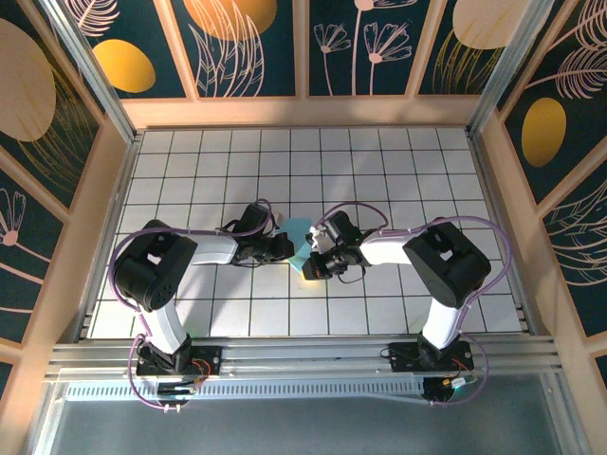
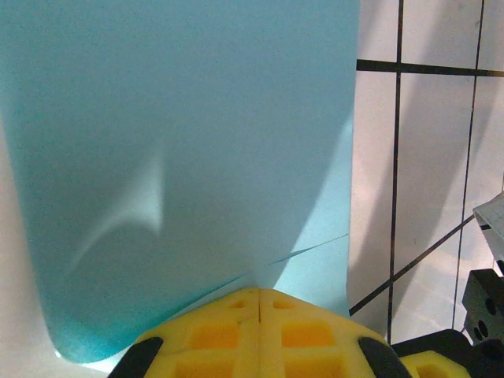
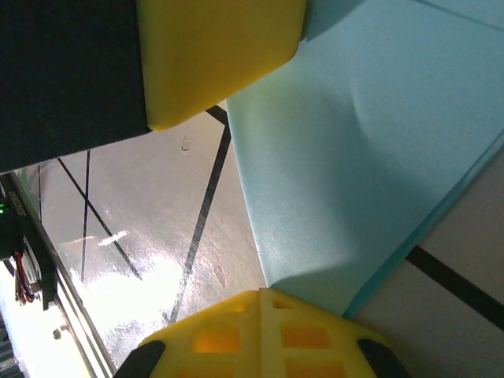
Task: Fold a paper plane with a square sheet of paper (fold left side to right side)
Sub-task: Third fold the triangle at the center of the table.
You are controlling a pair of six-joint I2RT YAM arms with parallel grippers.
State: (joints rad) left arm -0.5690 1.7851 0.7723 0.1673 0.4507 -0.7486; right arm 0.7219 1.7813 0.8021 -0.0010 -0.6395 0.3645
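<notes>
The square sheet of paper (image 1: 297, 230) is light blue and sits at the table's middle, between my two grippers. My left gripper (image 1: 284, 248) reaches it from the left, and my right gripper (image 1: 314, 267) from the right. In the left wrist view the paper (image 2: 181, 157) rises bowed from the shut yellow jaws of the left gripper (image 2: 260, 293), with a lower layer under a slanted edge. In the right wrist view a corner of the paper (image 3: 354, 157) runs into the shut right gripper (image 3: 260, 293). The left gripper's yellow finger (image 3: 220, 55) hangs above it.
The white grid-tiled table (image 1: 190, 171) is walled by a wooden frame (image 1: 303, 112) at the back and sides. An aluminium rail (image 1: 303, 360) runs along the near edge by the arm bases. Part of the right gripper's black body (image 2: 484, 303) shows beside the paper.
</notes>
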